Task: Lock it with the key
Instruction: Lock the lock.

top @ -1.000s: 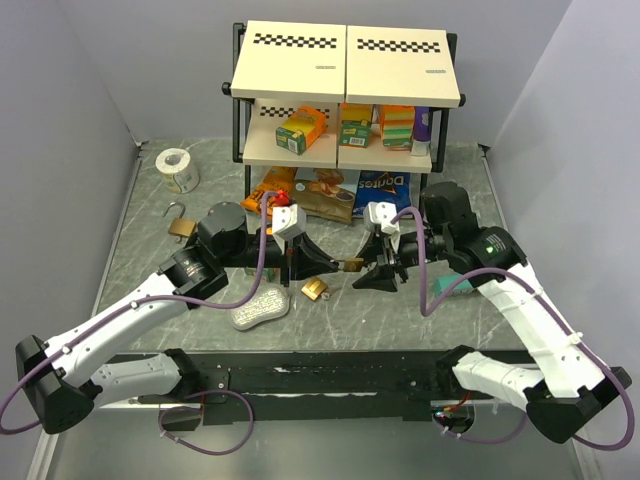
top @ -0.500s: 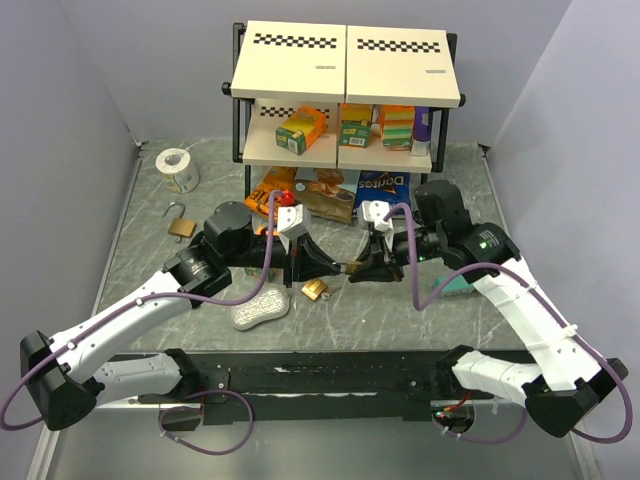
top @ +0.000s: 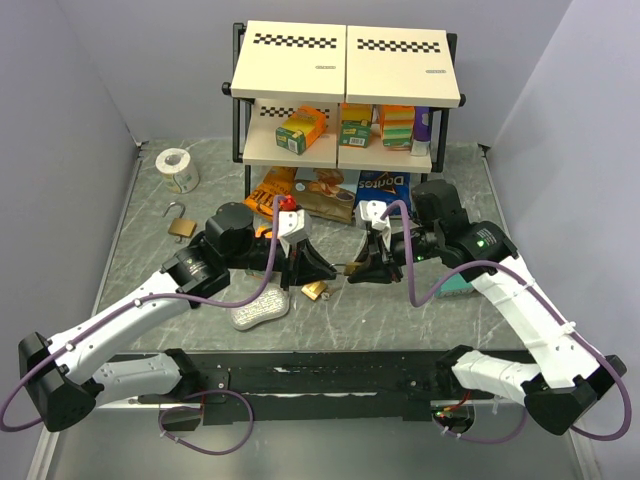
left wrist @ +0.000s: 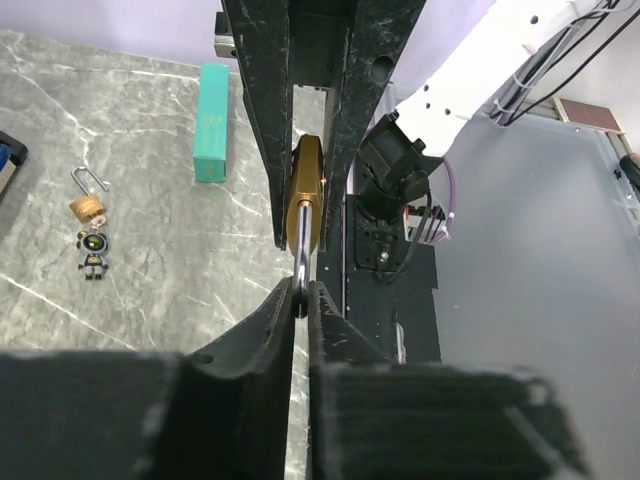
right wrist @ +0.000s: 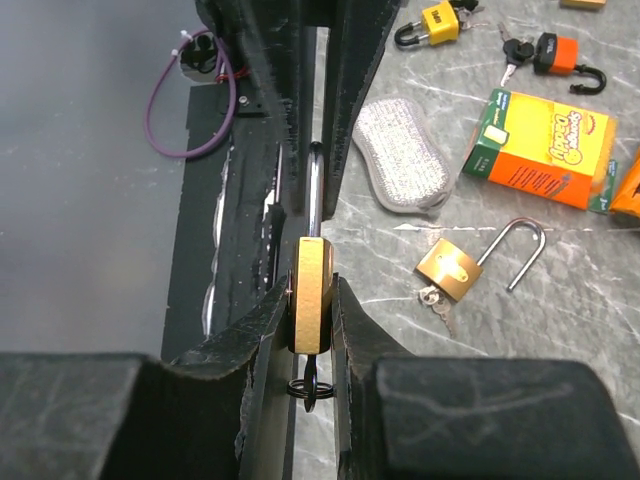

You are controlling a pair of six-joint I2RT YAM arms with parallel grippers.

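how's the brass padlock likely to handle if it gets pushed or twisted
The padlock looks solid metal, so probably rigid and heavy for its size. Its polished shackle is thin and round, so it may slip or pivot in the left end effector. The flat body likely sits steadier in the right end effector.

Left arm (top: 130,305): stretched forward and inward, wrist level. Left gripper (left wrist: 301,295): fingers nearly together, pinching the padlock (left wrist: 305,195) by its shackle. Right arm (top: 525,305): bent inward toward centre. Right gripper (right wrist: 310,290): clamped on the padlock body, facing left gripper tip to tip
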